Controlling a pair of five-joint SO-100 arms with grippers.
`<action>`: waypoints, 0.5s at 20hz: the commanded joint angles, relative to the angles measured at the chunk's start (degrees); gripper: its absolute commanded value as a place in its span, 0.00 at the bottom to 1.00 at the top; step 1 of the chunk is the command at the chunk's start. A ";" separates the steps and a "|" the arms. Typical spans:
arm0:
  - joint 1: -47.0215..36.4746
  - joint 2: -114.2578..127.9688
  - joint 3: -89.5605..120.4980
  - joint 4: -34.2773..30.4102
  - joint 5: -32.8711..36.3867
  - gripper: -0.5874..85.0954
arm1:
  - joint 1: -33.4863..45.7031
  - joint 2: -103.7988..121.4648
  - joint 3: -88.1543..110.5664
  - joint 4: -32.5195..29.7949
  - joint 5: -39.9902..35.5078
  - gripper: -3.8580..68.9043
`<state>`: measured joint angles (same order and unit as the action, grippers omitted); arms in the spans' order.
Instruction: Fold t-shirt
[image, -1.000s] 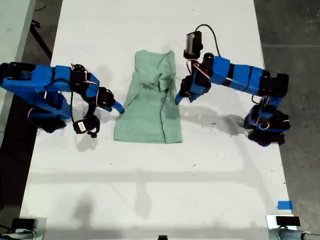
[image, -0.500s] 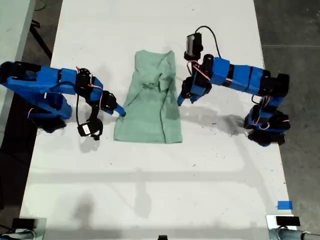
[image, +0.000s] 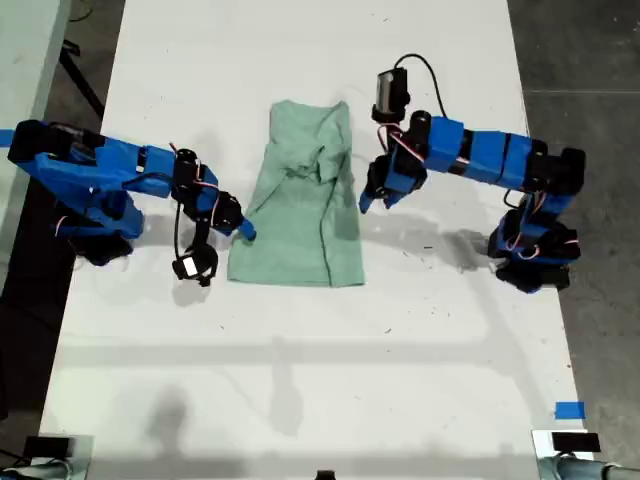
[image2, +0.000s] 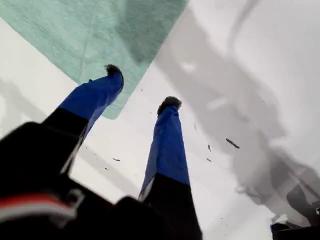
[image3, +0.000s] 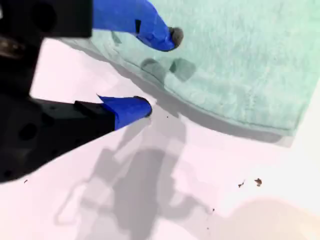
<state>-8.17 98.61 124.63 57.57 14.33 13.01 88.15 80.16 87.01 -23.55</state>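
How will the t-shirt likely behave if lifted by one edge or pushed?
Probably floppy: the t-shirt lies flat with soft creases near its middle, so a lifted edge should sag. Likely light, since the cloth looks thin. Pushed, it would probably bunch up on the smooth white table rather than slide whole.
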 joint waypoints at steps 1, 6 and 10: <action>-1.58 -1.76 -2.72 -2.37 0.26 0.25 | -1.05 5.71 1.14 -2.20 0.88 0.32; -1.85 -2.37 -4.31 -1.85 -0.09 0.01 | -0.79 7.91 5.27 -4.31 0.97 0.31; -3.34 1.14 -5.45 7.38 -1.49 0.01 | -0.26 8.00 6.33 -5.01 0.35 0.30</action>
<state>-9.58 95.45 123.66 59.24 14.24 12.66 91.85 86.66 83.58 -22.85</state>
